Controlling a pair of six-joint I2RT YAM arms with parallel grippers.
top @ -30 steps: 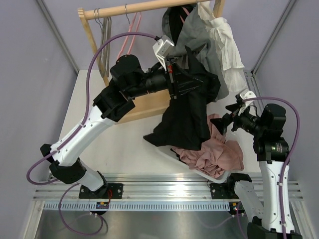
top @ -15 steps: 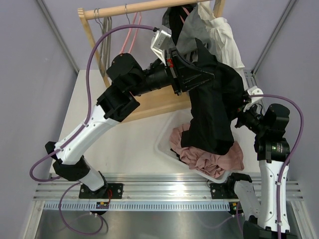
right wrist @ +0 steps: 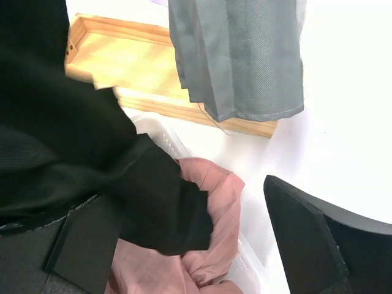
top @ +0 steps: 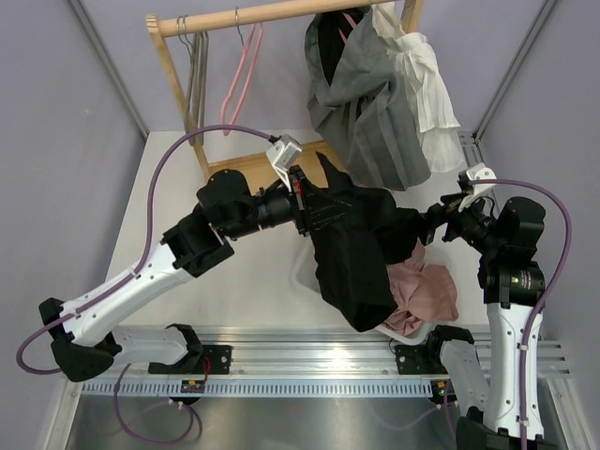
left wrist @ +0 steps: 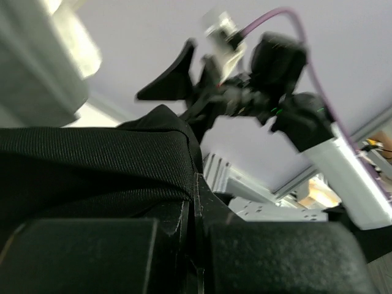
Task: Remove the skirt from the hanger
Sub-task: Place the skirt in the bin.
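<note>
- Pale purple-grey walls (top: 56, 141) close in a white table (top: 253, 291), with the two arms bolted at its near edge.
- At the far side stands a wooden garment rack (top: 234, 16), its rail across the top and its flat wooden base on the table.
- The black skirt (top: 352, 253) is off the rail. It hangs in front of the rack from the left tool and drapes down over the basket, with its lower edge reaching the basket's near rim.
- A pleated grey garment (top: 366, 112) hangs from the right end of the rail, its hem just above the skirt's top edge.
- A white garment (top: 422, 84) hangs on the rail just to the right of the grey one, touching it.
- A white basket (right wrist: 162, 139) sits on the table below the skirt, mostly covered by it.
- A crumpled pink garment (top: 422, 291) lies in the basket and shows to the right of the skirt.
- The left tool (top: 323, 199) is clamped tight on the skirt's upper edge. The left wrist view shows ribbed black cloth pinched between its fingers.
- The right tool (top: 433, 222) is spread wide at the skirt's right edge, above the pink garment, with nothing clamped. Whether a fold of the skirt touches one finger (right wrist: 82, 245) cannot be told.
- A pink hanger (top: 246, 70) and grey hangers (top: 195, 84) hang bare at the left end of the rail.
</note>
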